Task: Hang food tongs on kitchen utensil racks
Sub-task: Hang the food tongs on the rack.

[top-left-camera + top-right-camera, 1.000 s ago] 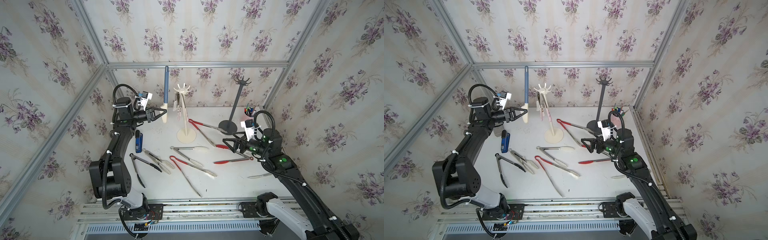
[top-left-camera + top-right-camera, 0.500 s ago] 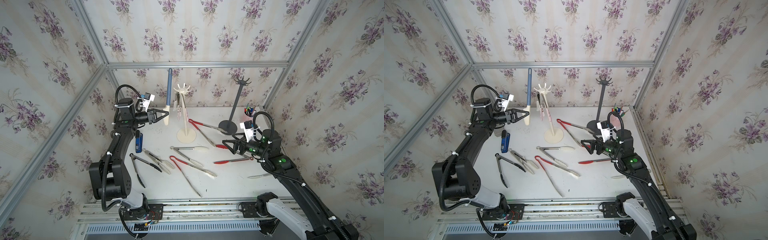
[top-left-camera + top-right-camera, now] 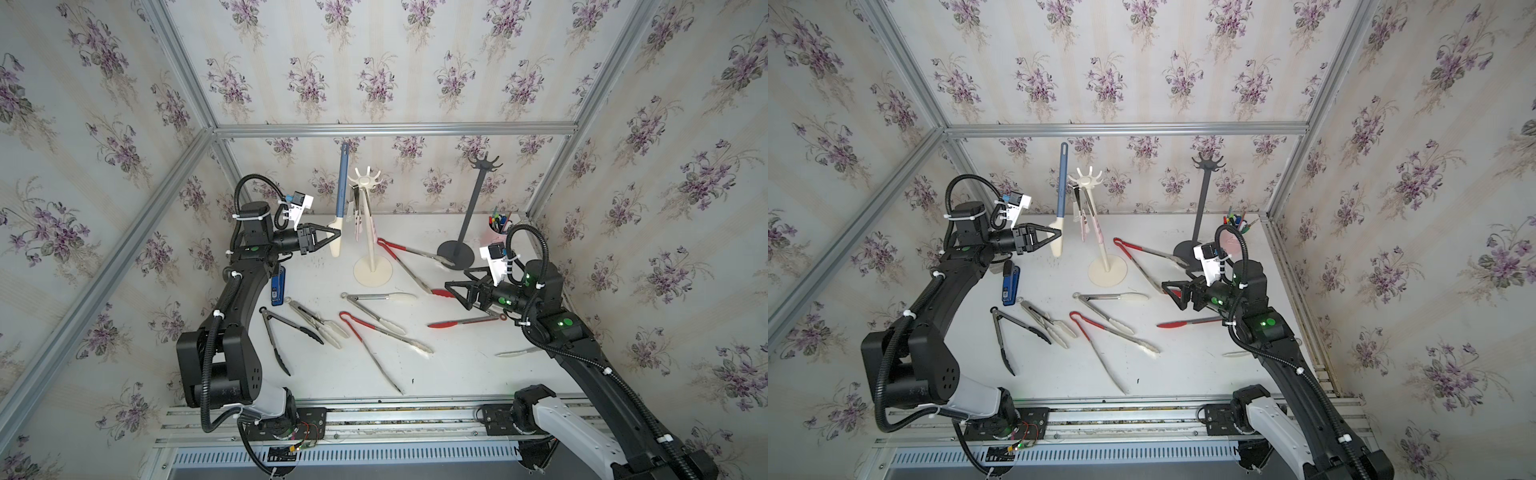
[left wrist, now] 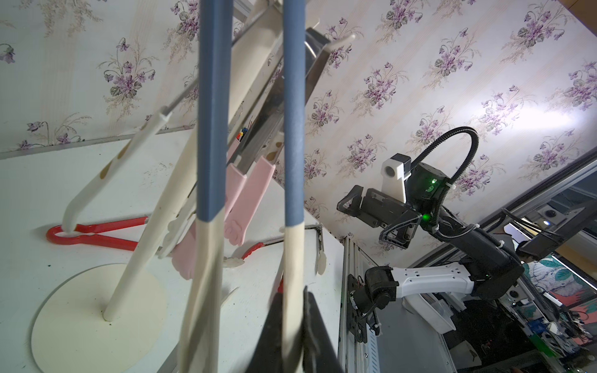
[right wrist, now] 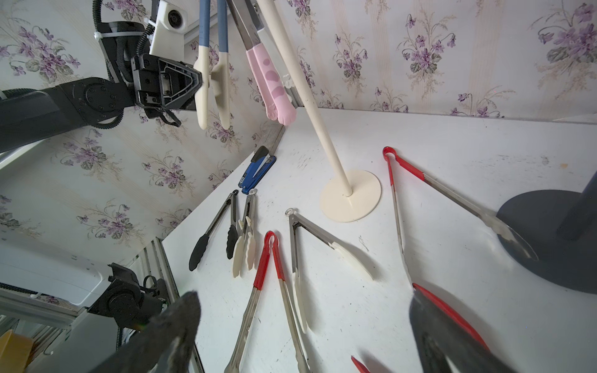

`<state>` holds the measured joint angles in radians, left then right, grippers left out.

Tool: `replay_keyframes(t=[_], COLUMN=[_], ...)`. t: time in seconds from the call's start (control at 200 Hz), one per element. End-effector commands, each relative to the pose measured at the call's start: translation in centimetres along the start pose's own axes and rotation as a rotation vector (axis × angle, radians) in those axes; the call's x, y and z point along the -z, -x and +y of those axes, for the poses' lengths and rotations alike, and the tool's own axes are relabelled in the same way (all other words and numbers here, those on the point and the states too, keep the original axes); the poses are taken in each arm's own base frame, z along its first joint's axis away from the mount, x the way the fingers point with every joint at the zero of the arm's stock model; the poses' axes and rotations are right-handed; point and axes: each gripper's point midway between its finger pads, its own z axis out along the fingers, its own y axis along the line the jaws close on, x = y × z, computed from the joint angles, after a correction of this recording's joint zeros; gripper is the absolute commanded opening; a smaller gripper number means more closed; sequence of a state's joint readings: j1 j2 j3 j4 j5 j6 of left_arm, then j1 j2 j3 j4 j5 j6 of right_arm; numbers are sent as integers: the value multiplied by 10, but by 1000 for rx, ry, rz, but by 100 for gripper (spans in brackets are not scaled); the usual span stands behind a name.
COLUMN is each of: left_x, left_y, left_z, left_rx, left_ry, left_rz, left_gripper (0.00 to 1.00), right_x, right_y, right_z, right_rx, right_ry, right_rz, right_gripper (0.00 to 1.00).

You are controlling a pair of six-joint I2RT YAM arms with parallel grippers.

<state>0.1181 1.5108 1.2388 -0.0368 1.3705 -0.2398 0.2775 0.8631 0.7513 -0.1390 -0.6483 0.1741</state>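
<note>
My left gripper (image 3: 334, 239) is shut on one cream tip of the blue-grey food tongs (image 3: 341, 187), holding them upright just left of the cream utensil rack (image 3: 365, 183). In the left wrist view the held arm (image 4: 294, 97) runs up from between the jaws. Pink-tipped tongs (image 3: 358, 220) hang from the cream rack. A dark rack (image 3: 484, 162) stands at the back right. Several tongs lie on the table, among them red-handled ones (image 3: 409, 253) and black-tipped ones (image 3: 282, 328). My right gripper (image 3: 451, 286) hovers open above the table with nothing in it (image 5: 303, 300).
A blue-and-black stapler-like tool (image 3: 277, 284) lies under the left arm. A cup of pens (image 3: 498, 224) stands at the back right corner. A red-tipped tong (image 3: 461, 322) lies just below the right gripper. A pale utensil (image 3: 515, 353) lies beside the right arm.
The left gripper has carried the blue-grey tongs to the right, closer to the cream rack. The right gripper has stayed in place and stays open.
</note>
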Motion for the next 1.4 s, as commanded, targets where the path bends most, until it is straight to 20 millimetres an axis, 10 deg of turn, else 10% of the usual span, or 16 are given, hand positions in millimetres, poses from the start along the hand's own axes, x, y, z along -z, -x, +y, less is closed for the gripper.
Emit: replay_keyframes(t=[0.0,1.394], left_x=[-1,-12], left_y=[1,-37], left_z=[-7,32], left_rx=[-49,46], left_ry=[-19,38], left_rz=[1,103], left_gripper=[4,9], right_x=[0,1], right_y=[-1,-8], right_z=[3,1], right_rx=[22,13], right_ry=[13,3], right_rz=[2,9], right_gripper=[100,100])
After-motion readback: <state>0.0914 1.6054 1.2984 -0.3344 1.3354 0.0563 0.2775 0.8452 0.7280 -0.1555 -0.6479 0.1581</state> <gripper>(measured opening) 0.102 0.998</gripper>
